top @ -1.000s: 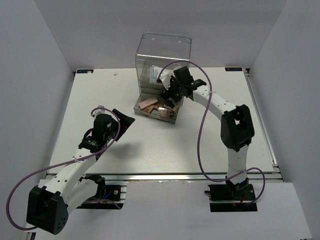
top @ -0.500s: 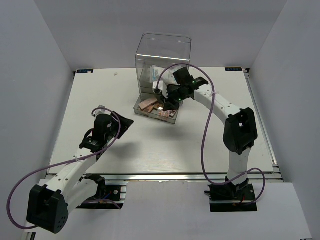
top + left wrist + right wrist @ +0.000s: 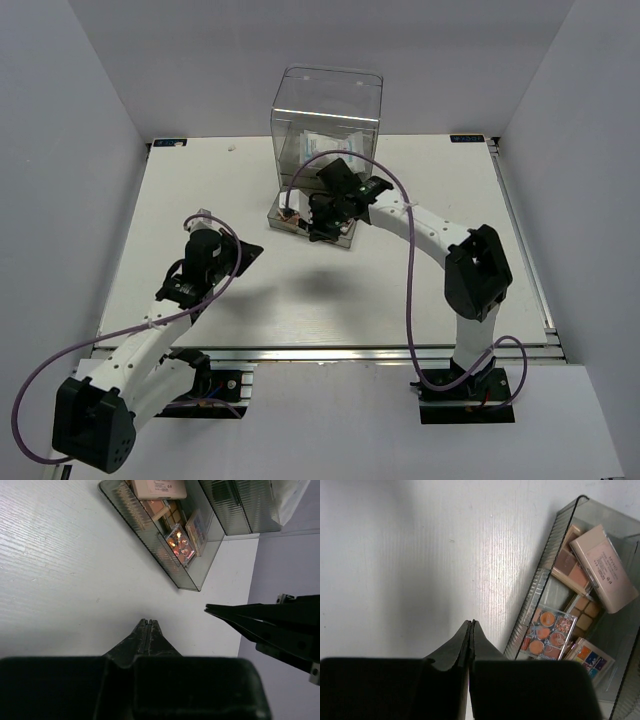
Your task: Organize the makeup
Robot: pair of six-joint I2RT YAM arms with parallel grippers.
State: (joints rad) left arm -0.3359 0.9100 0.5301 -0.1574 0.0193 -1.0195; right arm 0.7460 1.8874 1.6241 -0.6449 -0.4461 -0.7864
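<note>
The right gripper (image 3: 470, 629), pinched together and empty, hovers just before the open drawer (image 3: 530, 611) of eyeshadow palettes (image 3: 547, 632); the left gripper (image 3: 148, 628), likewise closed on nothing, hangs well apart from it.

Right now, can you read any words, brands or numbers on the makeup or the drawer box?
On the pink palette: lines of small print on the lid, too blurred to read.
On the white packet: print too small to read.
No other text shows.

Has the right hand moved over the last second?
Yes. Judged against the clear drawer box, the right hand has swung left and toward the table's near edge, and has closed.
</note>
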